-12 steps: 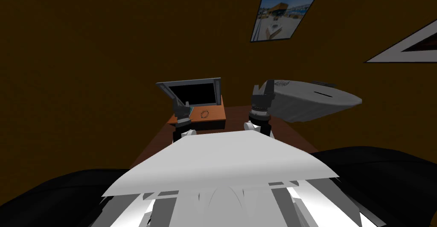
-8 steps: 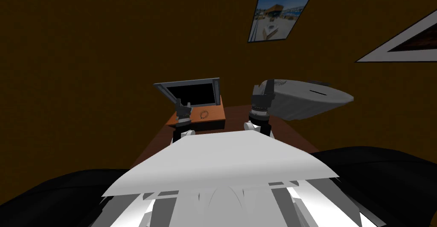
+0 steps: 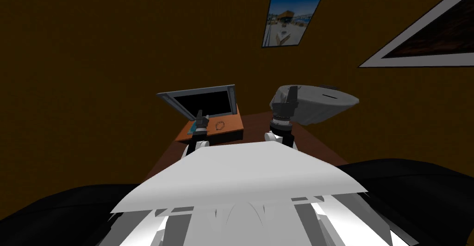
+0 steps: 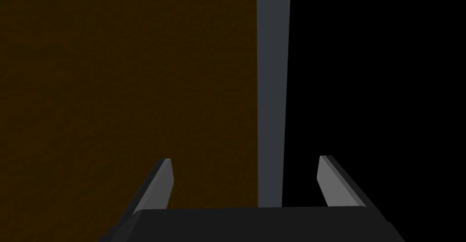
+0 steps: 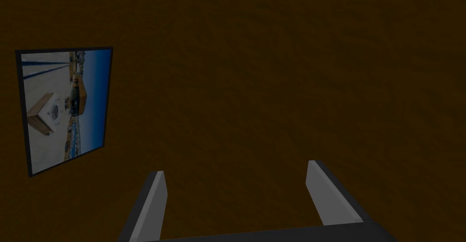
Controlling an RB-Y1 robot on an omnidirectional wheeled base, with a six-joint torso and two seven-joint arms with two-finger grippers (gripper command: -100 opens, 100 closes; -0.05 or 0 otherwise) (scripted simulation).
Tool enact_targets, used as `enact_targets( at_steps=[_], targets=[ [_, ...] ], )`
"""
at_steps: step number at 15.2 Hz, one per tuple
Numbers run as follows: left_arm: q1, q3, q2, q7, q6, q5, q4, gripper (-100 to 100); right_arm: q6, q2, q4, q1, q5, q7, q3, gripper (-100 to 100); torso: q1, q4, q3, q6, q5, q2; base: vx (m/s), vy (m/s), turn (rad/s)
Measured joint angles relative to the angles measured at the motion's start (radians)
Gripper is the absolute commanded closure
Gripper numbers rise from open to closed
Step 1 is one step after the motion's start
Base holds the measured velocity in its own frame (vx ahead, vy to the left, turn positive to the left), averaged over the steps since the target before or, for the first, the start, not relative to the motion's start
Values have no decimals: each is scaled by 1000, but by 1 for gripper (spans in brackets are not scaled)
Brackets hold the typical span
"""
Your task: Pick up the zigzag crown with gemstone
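Calls for the spread left hand: crown just beside it, toward the counter's right edge.

A small ring-shaped crown is seen lying on an orange-brown slab, which is set on the dark reddish worktop. The left jaws are held just beside the crown, on its left, before a grey-framed black panel placed behind the slab. The right jaws are raised in front of a grey rounded body. A framed picture is hung on the brown wall.
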Motion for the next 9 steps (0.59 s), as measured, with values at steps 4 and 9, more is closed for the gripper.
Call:
enact_targets(
  at_steps=[4,9],
  targets=[
    [-16,17,17,4,63,2,30,-100,0,0,0,0,0,0,0,0,-1,0,0,0,0,0,0,30,-147],
    [-55,49,39,14,168,7,107,-100,0,0,0,0,0,0,0,0,0,0,0,0,0,0,-3,47,-146]
  ],
)
